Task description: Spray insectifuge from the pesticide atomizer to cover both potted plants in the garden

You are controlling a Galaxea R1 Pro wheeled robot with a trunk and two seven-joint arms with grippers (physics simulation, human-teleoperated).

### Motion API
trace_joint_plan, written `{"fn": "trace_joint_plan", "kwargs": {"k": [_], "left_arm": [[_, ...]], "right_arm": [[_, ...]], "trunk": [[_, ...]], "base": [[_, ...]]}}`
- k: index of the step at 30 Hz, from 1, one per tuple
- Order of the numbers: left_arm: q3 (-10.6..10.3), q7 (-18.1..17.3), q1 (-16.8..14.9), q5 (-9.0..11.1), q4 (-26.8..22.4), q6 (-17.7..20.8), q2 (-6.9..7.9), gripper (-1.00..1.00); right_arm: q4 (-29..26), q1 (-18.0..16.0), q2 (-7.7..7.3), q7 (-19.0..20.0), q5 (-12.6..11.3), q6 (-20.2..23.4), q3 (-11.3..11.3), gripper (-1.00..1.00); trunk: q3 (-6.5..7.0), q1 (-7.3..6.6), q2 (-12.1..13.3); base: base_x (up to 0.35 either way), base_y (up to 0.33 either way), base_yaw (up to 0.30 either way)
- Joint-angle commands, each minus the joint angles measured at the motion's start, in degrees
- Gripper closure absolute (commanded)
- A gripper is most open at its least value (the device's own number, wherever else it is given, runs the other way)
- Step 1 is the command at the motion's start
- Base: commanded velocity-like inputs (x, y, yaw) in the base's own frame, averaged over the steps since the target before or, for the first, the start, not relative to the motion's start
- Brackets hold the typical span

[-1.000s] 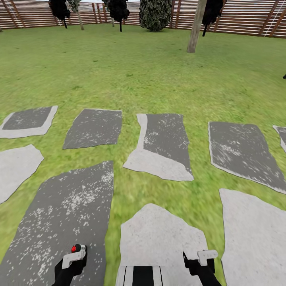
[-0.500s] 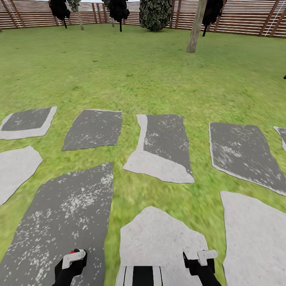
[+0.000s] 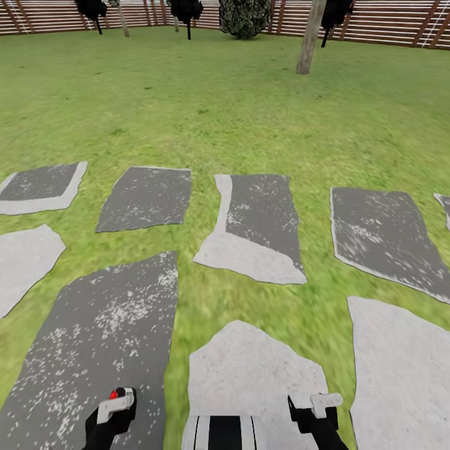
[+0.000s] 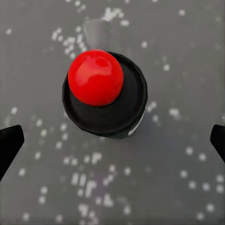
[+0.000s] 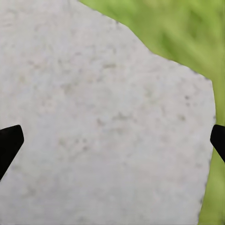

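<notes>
Left gripper (image 4: pixel 112 140) hangs over the dark speckled paving slab (image 3: pixel 94 337). Its black fingertips (image 4: pixel 8 143) are spread wide at the frame's edges and touch nothing, so that tool is released. The right gripper (image 5: pixel 112 140) is spread just as wide over the pale slab (image 3: pixel 250 369), holding nothing.

Centred between my left fingers is a round black body with a glossy red ball on top. I judge this to be the pesticide atomizer (image 4: pixel 96 77), seen end on from above. From the head camera it's a red dot (image 3: pixel 114 394) tucked right by my left wrist, low in the garden's paved patch.

To do this step well, I want it centred between the fingers before I descend. I'll come down straight, get the pads past that slick red dome and close on the black barrel. A pinch on the ball would probably squirt it out. It's slim and upright, so a one-sided touch could tip it.

A faint pale shape beside it may be a nozzle; I can't tell. Beyond are open lawn (image 3: pixel 219 112) and the slatted fence (image 3: pixel 387 25).
</notes>
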Motion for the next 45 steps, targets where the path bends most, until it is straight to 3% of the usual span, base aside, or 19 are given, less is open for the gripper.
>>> {"fn": "trace_joint_plan", "kwargs": {"k": [1, 17, 45], "left_arm": [[0.13, -0.07, 0.03, 0.01, 0.05, -0.19, -0.01, -1.00], [0.12, -0.07, 0.09, 0.10, 0.05, -0.51, -0.01, -1.00], [0.22, -0.07, 0.08, 0.45, 0.05, -0.63, -0.01, -1.00]], "right_arm": [[0.03, -0.02, -0.01, -0.02, 0.40, -0.14, -0.02, -1.00], [0.03, -0.02, -0.01, -0.02, 0.40, -0.14, -0.03, -1.00], [0.03, -0.02, -0.01, -0.02, 0.40, -0.14, -0.03, -1.00]], "trunk": [[-0.11, -0.01, -0.01], [-1.26, 0.07, -0.05], [-1.33, 0.07, -0.05]], "base": [[0.000, 0.000, 0.000], [0.000, 0.000, 0.000], [0.031, 0.008, 0.000]]}}
